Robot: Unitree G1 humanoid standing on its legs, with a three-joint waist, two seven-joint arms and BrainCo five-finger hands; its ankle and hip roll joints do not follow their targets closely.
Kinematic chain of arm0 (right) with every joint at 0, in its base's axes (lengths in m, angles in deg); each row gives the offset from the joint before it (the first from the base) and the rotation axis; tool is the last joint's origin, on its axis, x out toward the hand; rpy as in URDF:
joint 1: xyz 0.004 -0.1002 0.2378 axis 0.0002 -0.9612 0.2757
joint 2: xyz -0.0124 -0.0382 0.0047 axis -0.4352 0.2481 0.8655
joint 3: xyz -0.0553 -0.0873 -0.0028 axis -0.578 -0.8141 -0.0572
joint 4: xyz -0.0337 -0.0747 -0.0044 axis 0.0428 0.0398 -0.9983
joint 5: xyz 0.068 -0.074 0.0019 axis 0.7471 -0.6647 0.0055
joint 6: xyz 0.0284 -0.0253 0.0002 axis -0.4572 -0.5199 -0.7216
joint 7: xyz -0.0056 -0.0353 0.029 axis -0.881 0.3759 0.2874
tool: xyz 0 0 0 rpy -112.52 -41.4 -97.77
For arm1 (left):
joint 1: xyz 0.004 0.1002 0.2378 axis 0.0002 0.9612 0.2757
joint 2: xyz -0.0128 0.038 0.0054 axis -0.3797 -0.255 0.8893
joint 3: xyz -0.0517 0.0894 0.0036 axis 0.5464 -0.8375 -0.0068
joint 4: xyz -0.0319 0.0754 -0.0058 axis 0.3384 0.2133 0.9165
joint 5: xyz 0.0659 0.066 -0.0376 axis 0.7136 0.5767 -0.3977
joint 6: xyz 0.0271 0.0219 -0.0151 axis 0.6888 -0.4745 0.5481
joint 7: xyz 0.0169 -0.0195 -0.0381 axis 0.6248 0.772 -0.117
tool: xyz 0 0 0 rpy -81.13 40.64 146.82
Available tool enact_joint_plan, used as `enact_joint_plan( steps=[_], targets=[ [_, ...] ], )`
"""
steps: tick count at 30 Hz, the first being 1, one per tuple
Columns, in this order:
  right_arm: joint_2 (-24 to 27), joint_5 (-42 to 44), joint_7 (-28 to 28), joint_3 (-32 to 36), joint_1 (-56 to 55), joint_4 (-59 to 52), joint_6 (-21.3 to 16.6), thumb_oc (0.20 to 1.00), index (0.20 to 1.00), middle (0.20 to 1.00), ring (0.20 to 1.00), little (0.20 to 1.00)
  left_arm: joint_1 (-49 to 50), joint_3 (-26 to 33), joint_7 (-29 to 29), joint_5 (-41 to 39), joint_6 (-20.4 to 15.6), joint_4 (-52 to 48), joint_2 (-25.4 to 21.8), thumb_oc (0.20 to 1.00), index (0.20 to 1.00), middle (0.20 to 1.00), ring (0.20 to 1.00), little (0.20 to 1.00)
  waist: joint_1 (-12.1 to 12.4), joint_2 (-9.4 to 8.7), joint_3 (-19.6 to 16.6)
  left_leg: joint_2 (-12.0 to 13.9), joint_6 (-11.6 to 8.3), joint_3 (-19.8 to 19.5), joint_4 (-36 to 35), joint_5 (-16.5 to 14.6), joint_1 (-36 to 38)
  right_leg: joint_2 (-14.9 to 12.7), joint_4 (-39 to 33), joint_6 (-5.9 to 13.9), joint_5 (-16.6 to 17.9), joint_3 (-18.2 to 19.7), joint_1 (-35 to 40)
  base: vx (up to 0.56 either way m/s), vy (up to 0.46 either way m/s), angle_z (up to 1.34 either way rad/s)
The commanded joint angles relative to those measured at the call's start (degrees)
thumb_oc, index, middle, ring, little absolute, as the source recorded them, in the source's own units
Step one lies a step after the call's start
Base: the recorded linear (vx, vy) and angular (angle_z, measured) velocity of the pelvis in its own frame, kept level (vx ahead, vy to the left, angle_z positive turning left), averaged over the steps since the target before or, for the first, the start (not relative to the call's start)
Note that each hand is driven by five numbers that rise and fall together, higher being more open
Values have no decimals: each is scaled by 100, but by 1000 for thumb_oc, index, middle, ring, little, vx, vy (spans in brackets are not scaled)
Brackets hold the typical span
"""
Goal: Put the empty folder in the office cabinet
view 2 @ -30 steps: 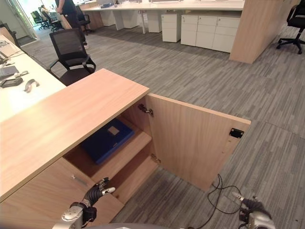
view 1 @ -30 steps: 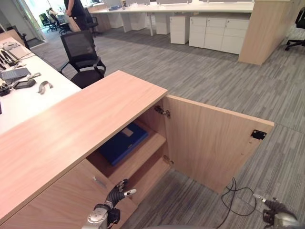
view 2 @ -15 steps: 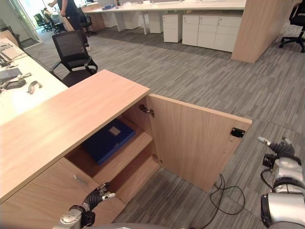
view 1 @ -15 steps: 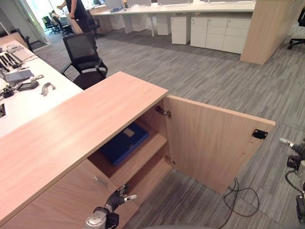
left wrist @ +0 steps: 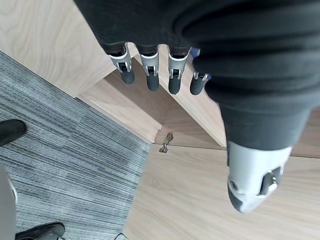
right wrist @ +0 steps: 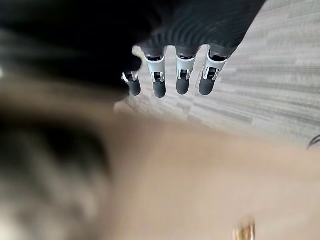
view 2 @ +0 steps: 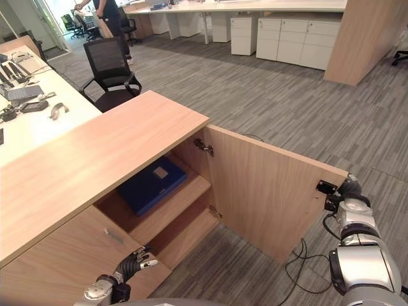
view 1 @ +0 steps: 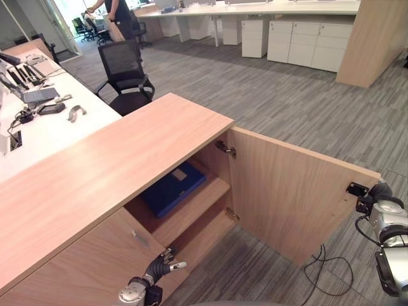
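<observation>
A blue folder lies flat on the upper shelf inside the wooden office cabinet. The cabinet door stands swung wide open. My right hand is at the door's free edge, beside the black latch, and its fingers are straight behind the door's edge. My left hand hangs low in front of the cabinet's lower shelf, open and holding nothing, with its straight fingers pointing into the cabinet.
A black office chair stands behind the cabinet. A white desk with a keyboard and small items runs along the left. White drawer units and a person are far back. Grey carpet lies around the door.
My right hand has risen from near the floor at the lower right to the door's free edge. The left hand has barely moved. The camera has shifted a little.
</observation>
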Motion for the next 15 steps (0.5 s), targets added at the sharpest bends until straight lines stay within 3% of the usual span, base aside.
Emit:
enact_joint_plan(
  steps=[1, 6, 11, 15],
  targets=[
    [-551, 83, -176, -346, 726, 319, -207, 1000, 1000, 1000, 1000, 1000, -292, -314, -46, -39, -155, -195, -275, 1000, 1000, 1000, 1000, 1000, 189, -372, 8, 47, -249, 1, 21, 154, -163, 25, 50, 135, -583, -223, 208, 0, 0, 0],
    [-1259, -7, -327, -652, 399, -105, -193, 1000, 1000, 1000, 1000, 1000, -239, -221, -77, -29, -161, -209, -264, 1000, 1000, 1000, 1000, 1000, 224, -398, 36, 59, -251, -62, 13, 175, -209, 33, 50, 114, -575, -277, 197, -9, -1, 7],
    [-1567, -29, -458, -852, 14, -653, -218, 1000, 1000, 1000, 1000, 1000, -232, -125, -110, -5, -180, -171, -236, 1000, 1000, 1000, 1000, 1000, 198, -429, 68, 60, -250, -76, 13, 174, -233, 35, 50, 104, -562, -278, 173, 0, 0, 0],
    [-1679, -551, -819, -1369, -1208, -2532, -221, 1000, 1000, 1000, 1000, 1000, -220, 203, -181, 143, -172, -154, -208, 1000, 1000, 1000, 1000, 1000, 71, -519, 127, 75, -262, -84, 13, 180, -283, 46, 50, 87, -542, -279, 127, 0, 0, 0]
  ],
)
